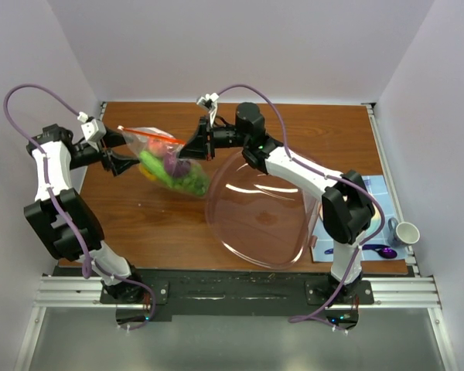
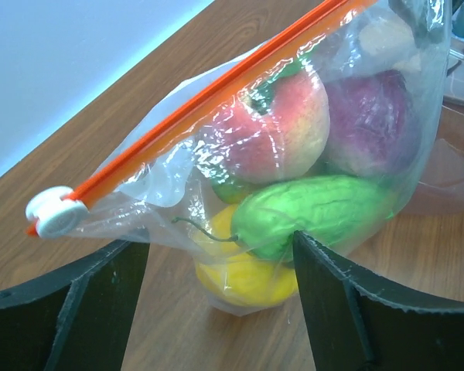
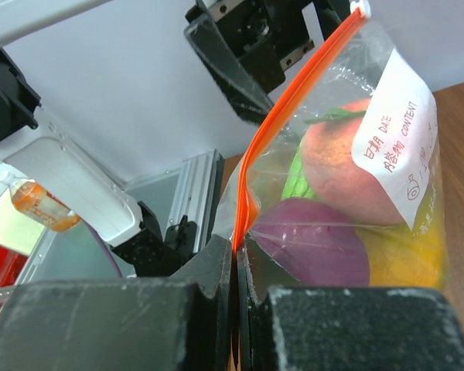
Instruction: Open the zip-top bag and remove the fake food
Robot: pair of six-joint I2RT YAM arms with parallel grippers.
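**Right tool pinches the bag mouth, left tool stands wide open**

The small clear crinkly plastic zip-top bag is over the far left part of the brown wooden desk. It is stretched between the two tools, just left of the large clear pinkish plastic bowl.

The right tool has its two black fingers almost together, with only a thin gap. In this gap it clamps the red-orange zip strip at the right end of the bag mouth.

The left tool is wide open. The lower part of the bag sits between its fingers, near the end with the white plastic slider. Whether these fingers touch the plastic I cannot tell.

The zip strip looks closed along its length. The fake food is inside the bag: a pink-red and yellow round fruit, a purple piece, a green bumpy piece and a yellow piece. A white paper label with writing is on one side of the bag.
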